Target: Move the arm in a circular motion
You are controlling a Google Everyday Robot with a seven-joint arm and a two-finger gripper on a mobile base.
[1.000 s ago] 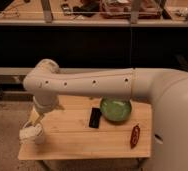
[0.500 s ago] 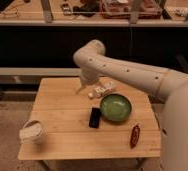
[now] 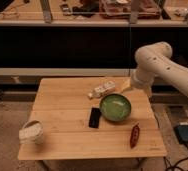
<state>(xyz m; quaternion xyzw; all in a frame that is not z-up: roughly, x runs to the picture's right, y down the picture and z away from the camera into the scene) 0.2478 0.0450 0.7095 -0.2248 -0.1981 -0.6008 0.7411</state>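
The arm (image 3: 159, 62) ran off the right edge, its base hidden. It was glossy white, with thick tubes, a rounded elbow held high and a row of dark screw holes. It hung over the table's (image 3: 62, 100) back right corner. The pale gripper (image 3: 124, 87) sat just behind the green bowl (image 3: 115, 107); spread or pressed together, I couldn't tell. The bowl's inside showed only a pale sheen.

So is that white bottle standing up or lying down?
Lying down: the bottle stretches flat along the table, gripper just to its right.
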